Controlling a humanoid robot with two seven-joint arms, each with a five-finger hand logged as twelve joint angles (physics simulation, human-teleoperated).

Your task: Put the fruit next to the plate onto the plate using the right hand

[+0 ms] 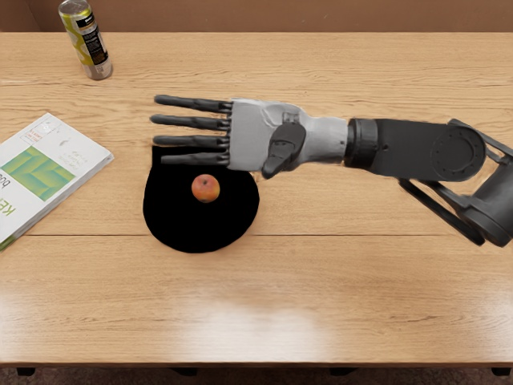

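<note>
The fruit, a small reddish-orange round one, lies on the black plate, a little to the far side of the plate's middle; nothing touches it, and it sits well within the rim; so the main part of the task looks done, as far as this view shows. The right hand hovers over the plate's far edge, reaching in from the right of the plate; its four fingers are stretched out straight and spread, the thumb hangs loose beneath the palm, and it holds nothing; the lowest finger overlaps the plate's far rim in the view, apart from the fruit. What seems left is only to draw the arm clear of the plate without brushing the fruit, which is round and could roll; no other fruit shows beside the plate. On the counter, a book lies to the left of the plate, near but not touching it; a can stands well beyond the plate, to its far left. The left arm is not to be seen.
</note>
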